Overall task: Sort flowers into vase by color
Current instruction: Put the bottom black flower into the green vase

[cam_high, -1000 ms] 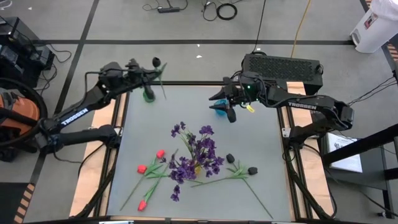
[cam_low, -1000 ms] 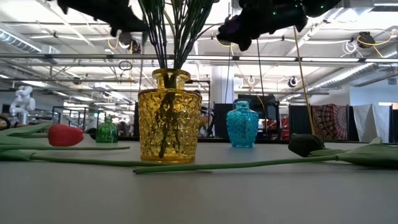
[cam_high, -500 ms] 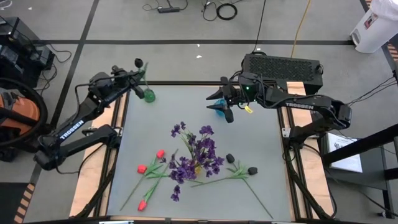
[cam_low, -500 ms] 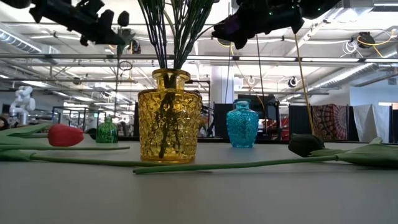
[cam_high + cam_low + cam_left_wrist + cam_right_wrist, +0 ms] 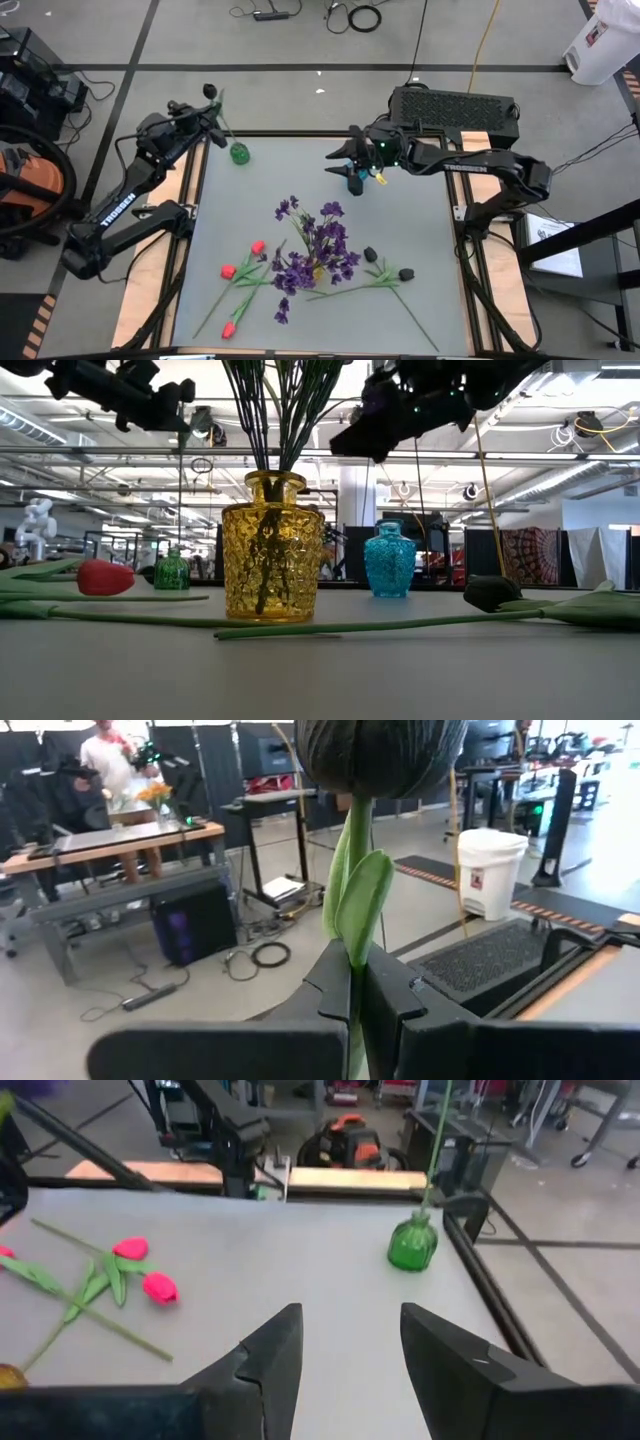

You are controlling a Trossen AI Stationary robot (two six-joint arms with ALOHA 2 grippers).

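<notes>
My left gripper [image 5: 214, 120] is shut on a black-headed flower [image 5: 209, 91] over the table's far left corner. The flower's thin stem [image 5: 432, 1150] runs down to the mouth of the small green vase [image 5: 239, 153]. My right gripper [image 5: 345, 1345] hangs open and holds nothing above the blue vase [image 5: 388, 560] at the far middle. Purple sprays [image 5: 315, 245] stand in the yellow vase [image 5: 272, 545]. Red tulips [image 5: 240, 272] and two more black flowers [image 5: 388, 270] lie flat on the table. My left gripper pinches the flower's green stem and leaf [image 5: 353, 970] between its two fingers, a little below the black head [image 5: 380, 755]. The fingers are level, come from the table's left side and lie across the stem. The flower stands nearly upright, head above the fingers, lower end at the green vase.
The three vases stand apart: green far left, blue far middle, yellow in the middle among the purple sprays. The loose flowers cover the near half of the table [image 5: 420, 230]. A black box [image 5: 455, 105] sits beyond the far right edge.
My left gripper has swung toward the table's far left corner with the black flower, still shut. The head has moved left, and the stem now slants down to the green vase. My right gripper has sunk a little toward the blue vase, still open.
</notes>
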